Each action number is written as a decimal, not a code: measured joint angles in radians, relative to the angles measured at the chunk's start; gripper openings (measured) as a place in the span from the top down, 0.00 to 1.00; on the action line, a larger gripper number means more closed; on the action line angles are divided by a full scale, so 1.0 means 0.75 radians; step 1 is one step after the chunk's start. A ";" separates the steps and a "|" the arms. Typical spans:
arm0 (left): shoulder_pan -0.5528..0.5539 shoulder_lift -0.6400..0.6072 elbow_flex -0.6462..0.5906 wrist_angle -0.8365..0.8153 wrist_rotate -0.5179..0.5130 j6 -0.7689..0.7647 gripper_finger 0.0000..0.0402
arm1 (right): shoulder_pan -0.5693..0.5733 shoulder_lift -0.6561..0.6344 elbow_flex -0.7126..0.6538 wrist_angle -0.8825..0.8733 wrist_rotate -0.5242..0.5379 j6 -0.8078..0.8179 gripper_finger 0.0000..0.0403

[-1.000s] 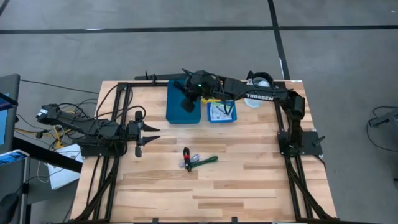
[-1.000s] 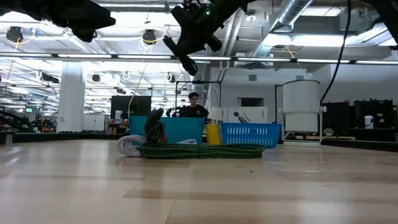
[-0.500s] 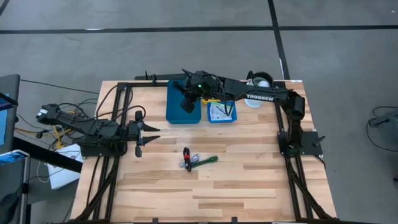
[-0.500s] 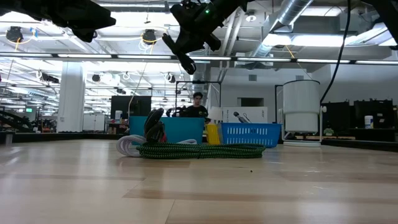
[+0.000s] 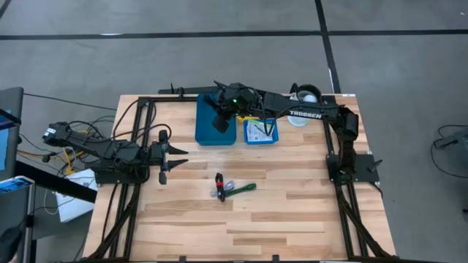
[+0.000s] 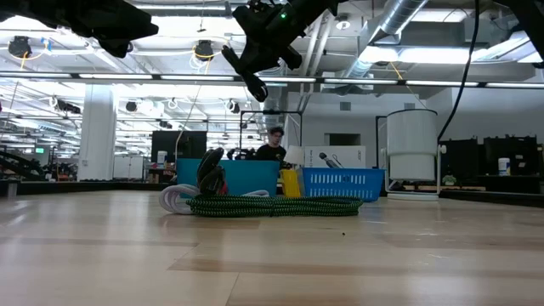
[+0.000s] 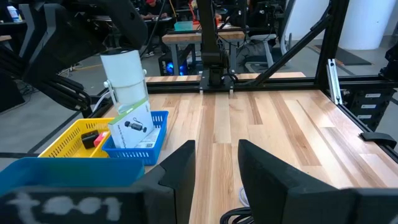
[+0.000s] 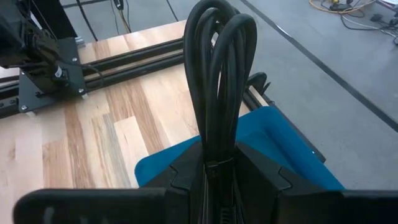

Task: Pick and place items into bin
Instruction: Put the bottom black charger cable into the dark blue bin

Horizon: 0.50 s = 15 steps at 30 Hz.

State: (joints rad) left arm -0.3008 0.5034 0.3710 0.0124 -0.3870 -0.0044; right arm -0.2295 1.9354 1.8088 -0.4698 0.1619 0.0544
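Observation:
My right gripper (image 5: pixel 219 118) hangs over the blue bin (image 5: pixel 216 131) at the table's far side, shut on a black coiled cable (image 8: pixel 217 74). In the low view it is high above the table (image 6: pixel 255 72). A green coiled cable (image 5: pixel 243 188), a white cable (image 6: pixel 174 200) and a small black-and-red piece (image 5: pixel 219 180) lie together on the middle of the table. A white card with a black print (image 7: pixel 134 127) stands in the small blue basket (image 5: pixel 260 132). My left gripper (image 7: pixel 217 180) is open and waits at the table's left side (image 5: pixel 164 157). My right gripper pinches the black coiled cable between its two fingers, on the bundled strands near one end (image 8: pixel 214 155). The loops (image 8: pixel 221 43) stick out past the fingertips. The fingers slant down from the right, and the cable is lifted clear above the blue bin (image 8: pixel 286 149).
A yellow bin (image 7: pixel 68 140) sits beside the small blue basket (image 7: pixel 140 146), and a white jug (image 5: pixel 306 93) stands at the far right corner. Black frame rails run along the table's edges. Bare wood lies near and to the right of the cable pile.

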 joint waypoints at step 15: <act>0.000 0.000 0.000 0.000 0.000 0.000 0.72 | 0.000 0.000 0.000 0.002 0.001 -0.002 0.72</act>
State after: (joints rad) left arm -0.3008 0.5034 0.3710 0.0122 -0.3870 -0.0044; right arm -0.2295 1.9354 1.8088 -0.4686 0.1623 0.0528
